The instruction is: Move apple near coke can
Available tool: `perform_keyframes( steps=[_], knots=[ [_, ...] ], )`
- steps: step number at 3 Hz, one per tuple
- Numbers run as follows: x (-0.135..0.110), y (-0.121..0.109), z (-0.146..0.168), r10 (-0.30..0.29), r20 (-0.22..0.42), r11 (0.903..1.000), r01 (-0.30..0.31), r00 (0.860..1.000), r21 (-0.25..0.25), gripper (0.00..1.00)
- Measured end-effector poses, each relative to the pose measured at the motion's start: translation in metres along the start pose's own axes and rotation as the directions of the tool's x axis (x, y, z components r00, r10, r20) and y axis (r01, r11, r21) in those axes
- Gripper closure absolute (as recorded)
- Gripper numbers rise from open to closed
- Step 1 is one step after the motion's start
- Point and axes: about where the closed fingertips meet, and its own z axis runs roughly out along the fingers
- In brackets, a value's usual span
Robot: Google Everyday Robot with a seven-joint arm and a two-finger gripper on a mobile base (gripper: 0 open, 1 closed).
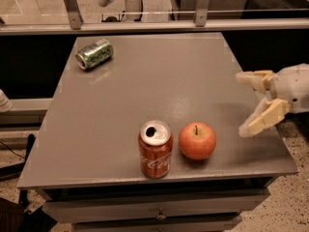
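Observation:
The red-orange apple (pixel 197 140) rests on the grey table (pixel 145 81) near the front edge. The red coke can (pixel 155 149) stands upright just to its left, with a narrow gap between them. My gripper (pixel 245 103) is at the table's right edge, to the right of the apple and well apart from it. Its fingers (pixel 262 118) are spread open and hold nothing.
A green and silver can (pixel 94 53) lies on its side at the table's far left corner. A metal railing (pixel 145 25) runs behind the table. The table's front edge is close below the coke can and apple.

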Motion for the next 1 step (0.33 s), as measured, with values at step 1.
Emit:
perform_keyframes(
  steps=[1],
  knots=[
    [-0.0019,-0.0559,-0.0389,0.014,-0.109,0.9944,-0.003,0.994,0.106,0.00]
  ],
)
